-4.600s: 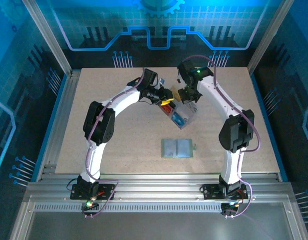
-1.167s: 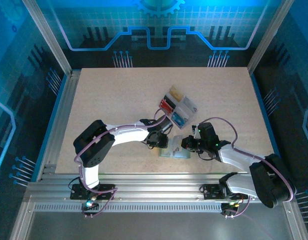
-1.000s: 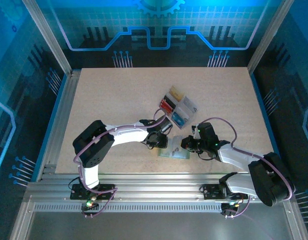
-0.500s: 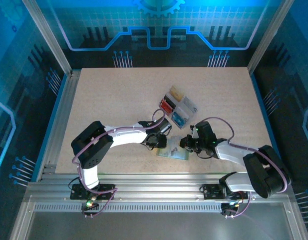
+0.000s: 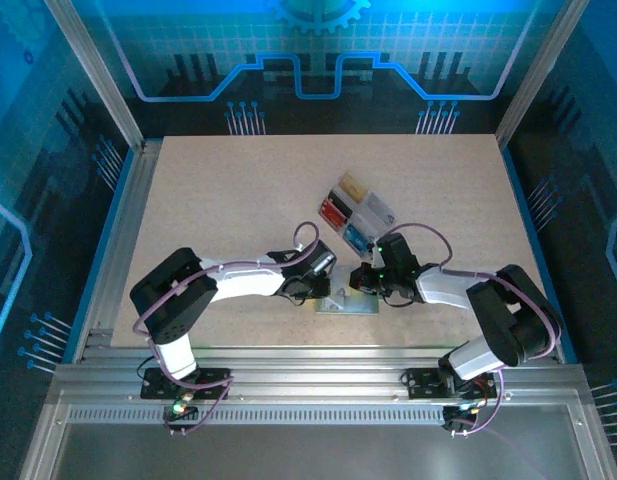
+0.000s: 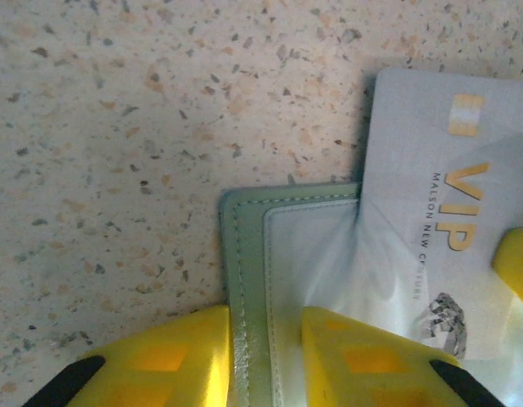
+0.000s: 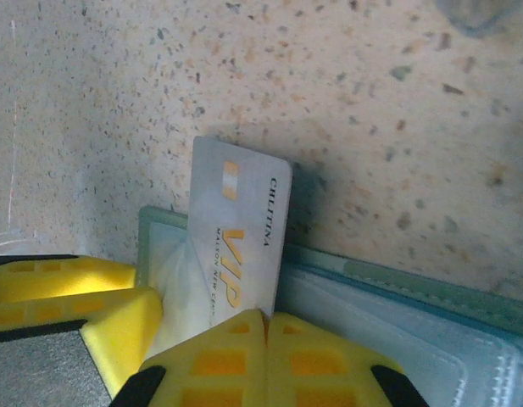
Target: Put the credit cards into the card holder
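The sage-green card holder [image 5: 354, 304] lies open on the table, near the front. A pale grey VIP credit card [image 7: 236, 222] lies slanted over it, with its lower end behind the holder's clear pocket film [image 6: 316, 254]. My right gripper [image 7: 267, 339] is shut on that card's near edge. My left gripper [image 6: 265, 356] has its yellow fingers pinched on either side of the card holder's stitched left edge [image 6: 244, 254]. In the top view the left gripper [image 5: 326, 292] and right gripper [image 5: 361, 283] meet over the holder. More credit cards sit in a clear tray [image 5: 360, 215].
The clear compartmented tray [image 5: 381, 211] with tan, red, blue and pale stacks lies just behind the grippers. Speckled tabletop [image 5: 218, 200] stretches to the left and back. The metal frame rail [image 5: 308, 355] runs along the front.
Both arms have stretched lower and further forward over the holder. The right gripper has carried the card toward the front. The left gripper's jaws have narrowed on the holder's edge.
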Controlling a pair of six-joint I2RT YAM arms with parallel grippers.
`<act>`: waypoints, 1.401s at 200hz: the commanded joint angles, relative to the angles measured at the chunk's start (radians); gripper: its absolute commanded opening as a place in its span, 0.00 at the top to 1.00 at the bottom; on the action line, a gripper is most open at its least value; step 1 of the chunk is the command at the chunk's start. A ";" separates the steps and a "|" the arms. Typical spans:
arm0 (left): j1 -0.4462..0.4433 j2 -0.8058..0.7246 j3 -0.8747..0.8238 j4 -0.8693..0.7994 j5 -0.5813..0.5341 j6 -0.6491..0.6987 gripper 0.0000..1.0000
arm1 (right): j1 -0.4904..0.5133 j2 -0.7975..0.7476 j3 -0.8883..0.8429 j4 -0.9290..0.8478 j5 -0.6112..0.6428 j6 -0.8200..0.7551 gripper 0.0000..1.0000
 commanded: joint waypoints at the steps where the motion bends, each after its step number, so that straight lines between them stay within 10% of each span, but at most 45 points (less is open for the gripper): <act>1: -0.023 0.046 -0.084 -0.133 0.048 -0.056 0.73 | 0.039 0.034 0.030 -0.006 -0.019 -0.042 1.00; 111: -0.023 0.054 -0.074 -0.125 0.050 -0.021 0.68 | 0.037 -0.098 0.013 -0.280 -0.031 -0.144 1.00; 280: -0.038 0.045 -0.117 -0.065 0.090 -0.044 0.67 | 0.079 -0.009 0.026 -0.188 -0.008 -0.046 1.00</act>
